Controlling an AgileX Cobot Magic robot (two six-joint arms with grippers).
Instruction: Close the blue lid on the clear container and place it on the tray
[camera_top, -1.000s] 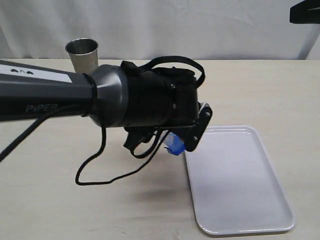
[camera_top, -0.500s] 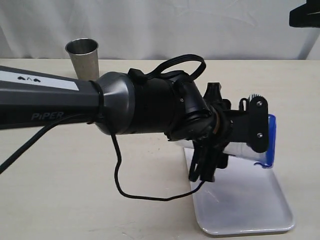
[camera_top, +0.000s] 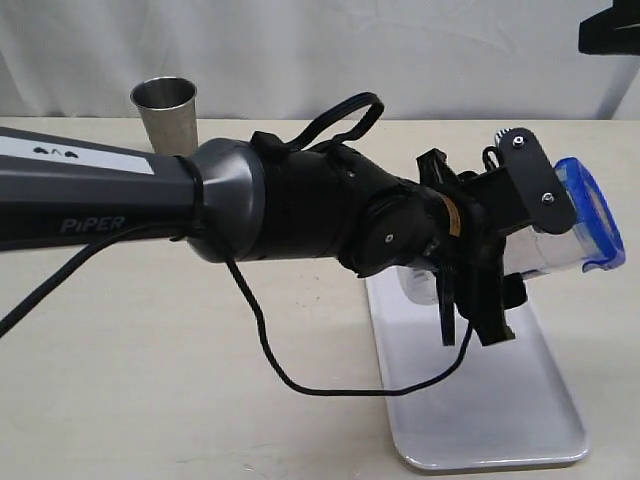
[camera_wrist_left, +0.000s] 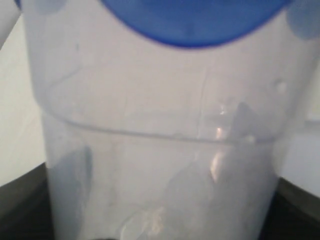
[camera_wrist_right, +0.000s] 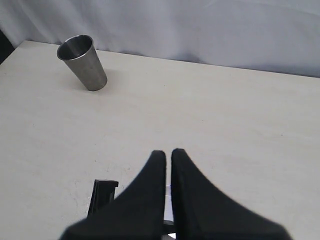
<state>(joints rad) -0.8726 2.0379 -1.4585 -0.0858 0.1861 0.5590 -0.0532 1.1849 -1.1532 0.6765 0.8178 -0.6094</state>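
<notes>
Midway, left gripper (camera_top: 527, 262) clamps the container (camera_top: 553, 246), lid (camera_top: 592, 215) on, tilted above the tray (camera_top: 480, 400); right gripper (camera_wrist_right: 168, 159) pinched closed, empty. Next, I judge: keep it tipped and lift a little.

The cup (camera_top: 165, 108) stands back left on the tabletop (camera_top: 150, 400); the tray (camera_top: 520, 420) lies front right — above it the container (camera_top: 548, 245) hangs tipped sideways, lid (camera_top: 592, 215) on its right end.

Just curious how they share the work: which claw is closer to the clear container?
Left. The left claw grips the clear container around its body; the right claw is shut, holding nothing, well apart from it.
</notes>
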